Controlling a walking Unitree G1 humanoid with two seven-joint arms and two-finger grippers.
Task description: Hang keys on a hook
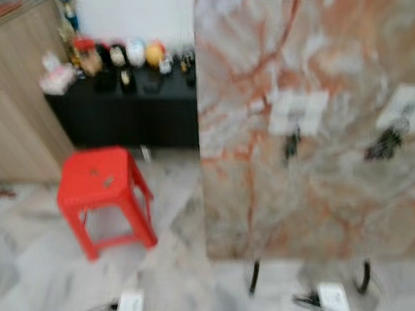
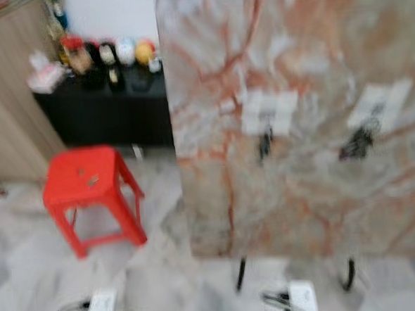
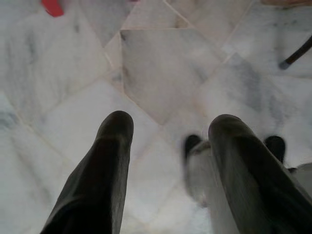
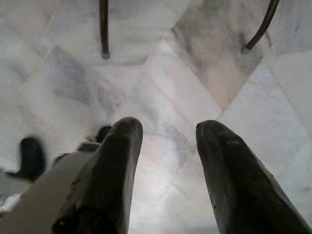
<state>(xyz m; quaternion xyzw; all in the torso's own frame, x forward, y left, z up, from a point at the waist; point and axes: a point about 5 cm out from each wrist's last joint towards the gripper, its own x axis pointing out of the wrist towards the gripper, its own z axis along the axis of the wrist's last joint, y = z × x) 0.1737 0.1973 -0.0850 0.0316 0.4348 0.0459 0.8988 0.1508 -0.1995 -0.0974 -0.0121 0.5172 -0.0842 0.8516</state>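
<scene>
We are guessing the keys (image 1: 384,143) on the bench (image 1: 267,215) are light, jingly; hooking the ring suits; both hands (image 3: 170,131) (image 4: 168,129) are hanging apart.

We see a marble-patterned panel (image 1: 311,121) with rust veins at right, a glossy red plastic stool (image 1: 101,197) lower left, a pale wood-grain cabinet (image 1: 14,104) upper left, polished marble floor (image 3: 161,73), matt black fingers (image 3: 105,161)

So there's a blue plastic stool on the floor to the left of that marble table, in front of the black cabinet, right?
Not quite: the plastic stool is red, not blue, as the left eye view shows. The rest holds: it stands on the floor left of the marble table, in front of the black cabinet.
</scene>
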